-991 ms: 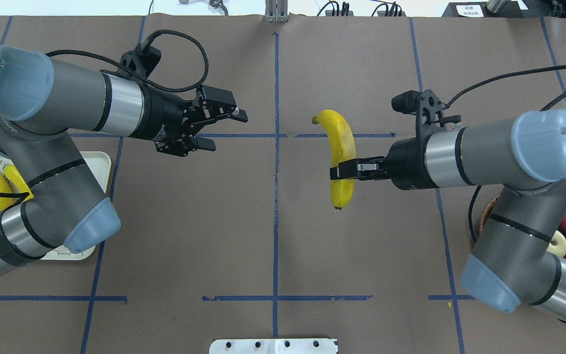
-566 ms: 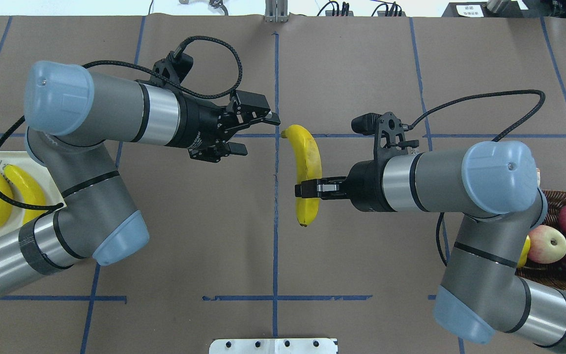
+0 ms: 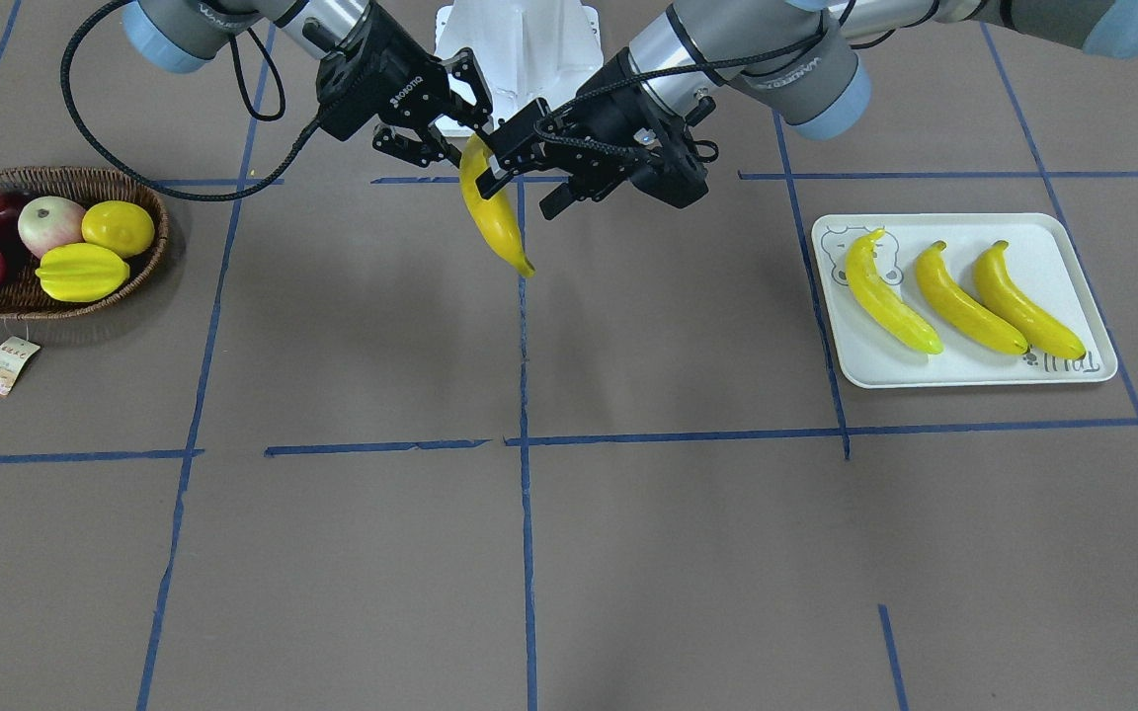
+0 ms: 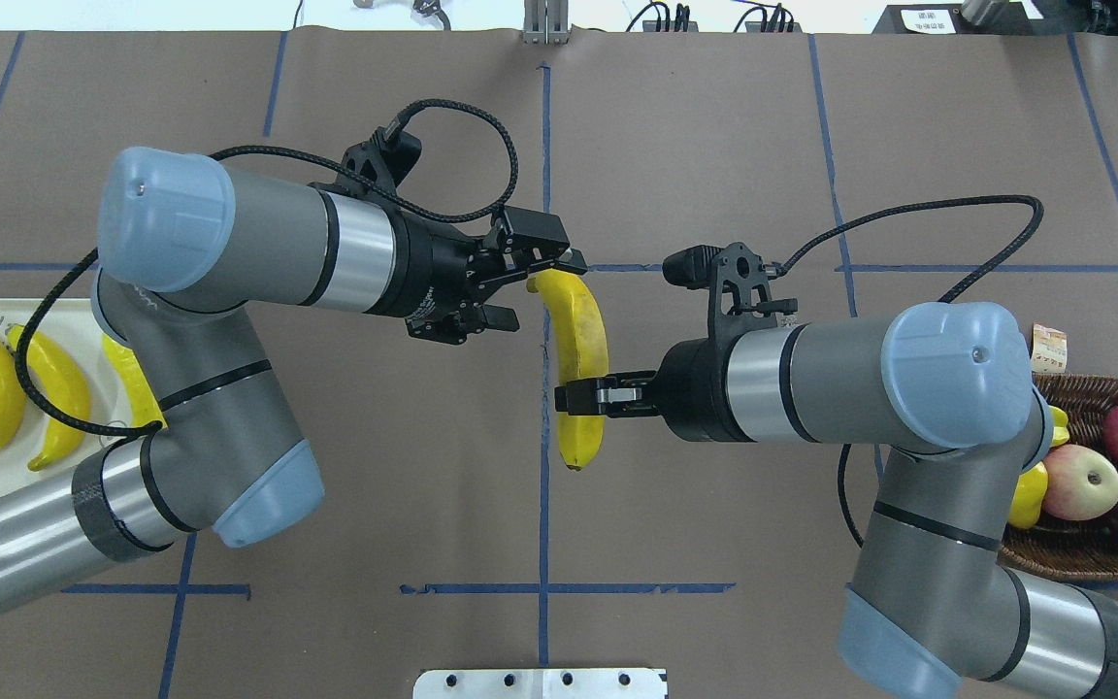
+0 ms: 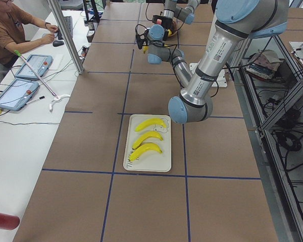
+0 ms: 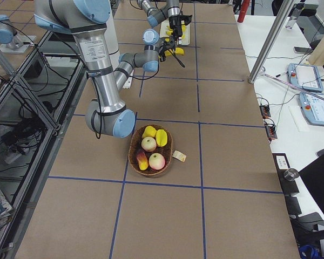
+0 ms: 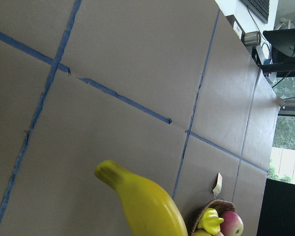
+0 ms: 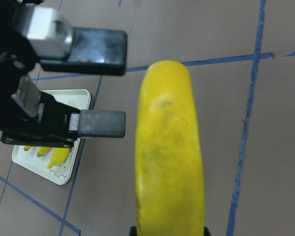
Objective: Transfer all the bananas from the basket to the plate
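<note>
Treating the banana (image 4: 586,335), aloft well apart from the plate (image 3: 1063,237), as light, stiff and slick, you take its free end with the spread left gripper (image 4: 544,288) while the right gripper (image 4: 580,398) clamps its middle.

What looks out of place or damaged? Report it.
Nothing stands out. The right gripper holds one long yellow banana mid-air beside the open left gripper; three bananas lie neatly on the pale rectangular tray.
</note>
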